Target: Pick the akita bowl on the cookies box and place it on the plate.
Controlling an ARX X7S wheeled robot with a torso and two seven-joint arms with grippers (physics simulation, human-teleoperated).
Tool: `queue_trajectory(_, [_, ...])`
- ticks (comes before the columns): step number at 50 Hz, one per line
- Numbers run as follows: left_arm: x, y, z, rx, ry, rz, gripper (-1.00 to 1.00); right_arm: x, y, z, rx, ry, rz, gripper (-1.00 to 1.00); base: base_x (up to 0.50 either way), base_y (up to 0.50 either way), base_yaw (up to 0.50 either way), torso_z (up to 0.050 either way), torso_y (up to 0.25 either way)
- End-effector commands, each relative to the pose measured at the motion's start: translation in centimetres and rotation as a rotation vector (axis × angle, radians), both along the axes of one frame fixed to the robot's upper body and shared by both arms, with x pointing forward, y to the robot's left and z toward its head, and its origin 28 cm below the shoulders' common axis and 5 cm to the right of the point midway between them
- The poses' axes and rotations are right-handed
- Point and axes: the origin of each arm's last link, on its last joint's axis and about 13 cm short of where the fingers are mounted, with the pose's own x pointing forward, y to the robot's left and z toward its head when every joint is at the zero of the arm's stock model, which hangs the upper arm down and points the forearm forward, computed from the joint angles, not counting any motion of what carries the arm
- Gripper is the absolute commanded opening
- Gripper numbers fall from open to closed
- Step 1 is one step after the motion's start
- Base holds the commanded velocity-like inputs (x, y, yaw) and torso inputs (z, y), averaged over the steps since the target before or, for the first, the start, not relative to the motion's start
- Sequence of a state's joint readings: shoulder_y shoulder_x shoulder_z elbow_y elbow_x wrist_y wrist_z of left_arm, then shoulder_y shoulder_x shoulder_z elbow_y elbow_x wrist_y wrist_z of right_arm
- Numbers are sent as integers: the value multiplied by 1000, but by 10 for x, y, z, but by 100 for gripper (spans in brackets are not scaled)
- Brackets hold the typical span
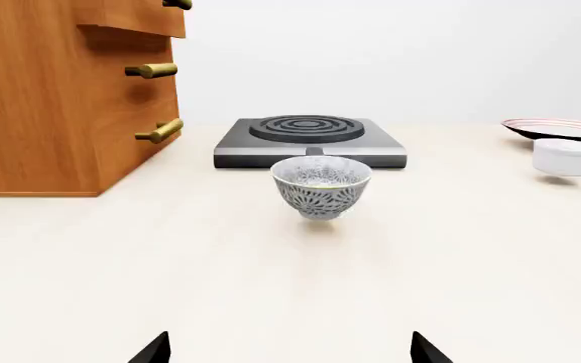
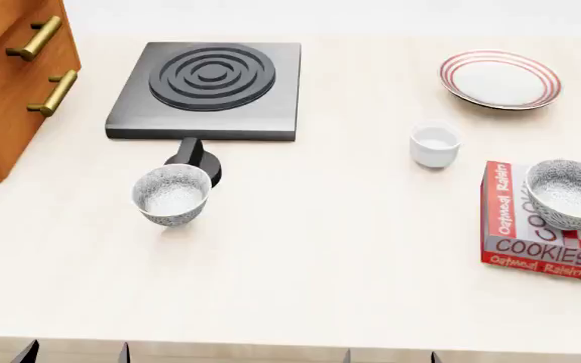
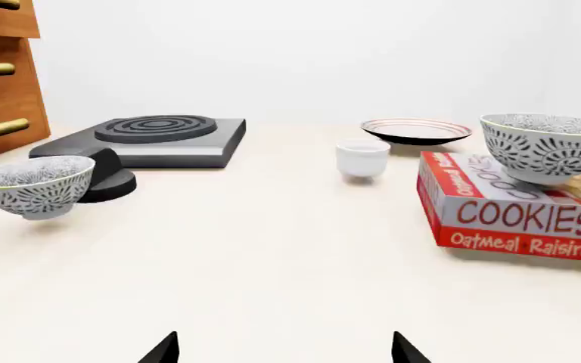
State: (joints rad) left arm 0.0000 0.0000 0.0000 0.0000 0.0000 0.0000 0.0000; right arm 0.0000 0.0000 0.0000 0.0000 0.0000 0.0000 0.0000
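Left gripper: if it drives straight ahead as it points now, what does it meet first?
Probably the speckled bowl standing on the table, centred between the open left gripper fingertips in its wrist view. The stove lies behind it. Depth and height are hard to judge, so it might pass above the rim.

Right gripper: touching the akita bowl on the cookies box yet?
Apart. In the right wrist view the right gripper shows only its fingertips at the frame's edge, with bare table between them and the akita bowl, which sits on the cookies box.

L gripper jaws apart, nothing held; R gripper same.
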Motion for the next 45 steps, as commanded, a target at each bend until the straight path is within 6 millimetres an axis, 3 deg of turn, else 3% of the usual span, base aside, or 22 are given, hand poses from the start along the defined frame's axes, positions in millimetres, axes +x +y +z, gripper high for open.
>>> queue_trajectory(1, [0,0,0,1,-4,2,100,-1,0,0,11,-7,1,100,0,0,0,0,0])
queue_trajectory(13, [1,1,0,-7,7,20,100,-3,0,1,5,-24,-8,100,0,0,0,0,0])
queue_trajectory(14, [-4,4,6,-40,11,27,100,16,2,63,-262,-457,-560,100,0,0,0,0,0])
queue_trajectory(15, [1,1,0,-6,5,19,100,-2,0,1,8,-24,-7,100,0,0,0,0,0])
queue_trajectory(31, [-2,0,10,80,-75,69,100,-8,0,11,-26,-83,-23,100,0,0,0,0,0])
queue_trajectory(41, [-5,2,36,86,-147,63,100,-14,-3,35,-34,-184,-7,100,359,0,0,0,0])
queue_trajectory(45, [-7,2,50,72,-188,66,100,-16,-5,53,-39,-246,-17,100,500,0,0,0,0])
